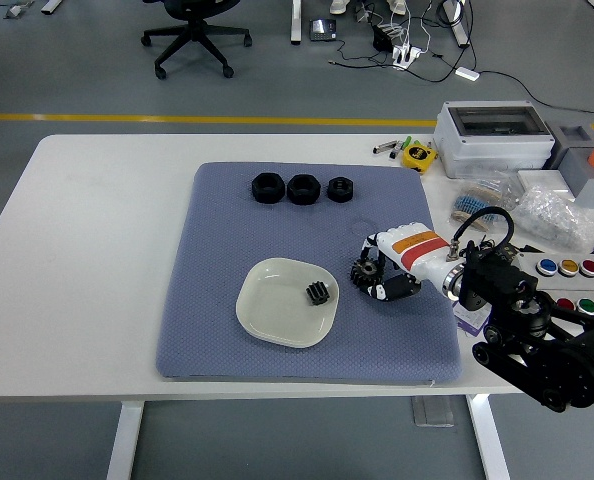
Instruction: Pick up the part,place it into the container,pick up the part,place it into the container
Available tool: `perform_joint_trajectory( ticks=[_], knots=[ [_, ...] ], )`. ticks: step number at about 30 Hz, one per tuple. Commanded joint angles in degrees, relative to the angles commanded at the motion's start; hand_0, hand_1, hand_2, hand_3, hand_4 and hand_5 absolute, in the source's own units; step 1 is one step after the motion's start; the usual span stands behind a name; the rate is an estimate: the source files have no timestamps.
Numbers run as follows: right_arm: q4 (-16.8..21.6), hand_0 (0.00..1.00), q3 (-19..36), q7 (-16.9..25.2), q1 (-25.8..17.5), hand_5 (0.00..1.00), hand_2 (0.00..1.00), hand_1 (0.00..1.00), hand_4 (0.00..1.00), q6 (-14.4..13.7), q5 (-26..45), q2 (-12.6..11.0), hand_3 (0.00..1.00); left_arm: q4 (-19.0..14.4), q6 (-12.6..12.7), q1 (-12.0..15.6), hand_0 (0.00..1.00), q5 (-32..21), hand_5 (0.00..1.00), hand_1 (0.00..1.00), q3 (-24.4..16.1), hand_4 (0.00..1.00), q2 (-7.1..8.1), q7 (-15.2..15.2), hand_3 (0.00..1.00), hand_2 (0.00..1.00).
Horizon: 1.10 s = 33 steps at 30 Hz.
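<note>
A pale green dish [277, 315] sits on the blue-grey mat [237, 240] and holds one small black gear [319, 293]. Just right of the dish, my right hand [380, 276], in a white glove with orange and red stripes, has its fingers curled around a second black gear [364, 272]. That gear sits at or just above the mat, close to the dish's right rim. Three black nuts [303, 188] stand in a row at the mat's far edge. My left arm does not show.
To the right of the mat are a grey box with a clear lid [493, 136], bags of small parts [537, 212], a panel of coloured buttons [577, 285], and a yellow tape measure [417, 155]. An office chair [192, 35] stands on the floor beyond.
</note>
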Motion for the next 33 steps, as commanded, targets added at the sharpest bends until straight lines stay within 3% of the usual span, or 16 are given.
perform_joint_trajectory(
  ticks=[3,4,10,20,22,27,28,33],
  knots=[
    [0.42,0.144,0.33,0.17,-0.06,0.259,0.246,0.154,0.362,-0.32,0.01,-0.25,0.365,0.02,0.06,0.02,0.520,-0.16,0.634,0.563,0.04,0.657,-0.02,-0.04,0.627,0.559],
    [0.61,0.137,0.48,0.18,-0.09,0.214,0.201,0.109,0.435,-0.39,-0.04,-0.33,0.342,0.02,0.07,0.03,0.521,-0.19,0.635,0.563,0.04,0.657,-0.02,-0.05,0.628,0.559],
    [3.30,0.137,2.07,0.01,-0.17,0.214,0.201,0.109,0.435,-1.13,-1.30,-0.92,0.342,0.04,0.03,0.06,0.521,-0.04,0.635,0.563,-0.11,0.657,-0.03,-0.05,0.628,0.559],
    [13.07,0.138,2.96,-0.93,0.92,0.202,0.182,0.092,0.442,-2.04,-5.27,-1.21,0.331,0.06,-0.02,0.17,0.519,-0.02,0.635,0.563,-0.16,0.658,0.05,-0.12,0.628,0.558],
    [14.50,0.142,2.51,-0.97,1.18,0.170,0.200,0.100,0.398,-1.52,-6.17,-0.70,0.327,0.06,0.00,0.22,0.517,-0.05,0.638,0.564,-0.10,0.660,0.07,-0.12,0.628,0.559],
    [16.43,0.142,0.61,-1.27,1.82,0.170,0.200,0.100,0.398,-0.15,-7.97,1.27,0.327,0.02,0.00,0.29,0.517,-0.05,0.638,0.564,0.01,0.660,0.08,-0.08,0.628,0.559],
    [16.51,0.172,0.31,-1.36,1.93,0.129,0.280,0.165,0.299,0.03,-8.15,1.55,0.364,0.01,0.00,0.29,0.515,-0.01,0.640,0.564,0.01,0.661,0.08,-0.06,0.628,0.556],
    [15.00,0.172,-2.41,-2.82,3.04,0.129,0.280,0.165,0.299,2.49,-10.68,3.81,0.364,-0.05,-0.07,0.25,0.515,0.10,0.640,0.564,0.11,0.661,0.15,0.01,0.628,0.556]
  ],
)
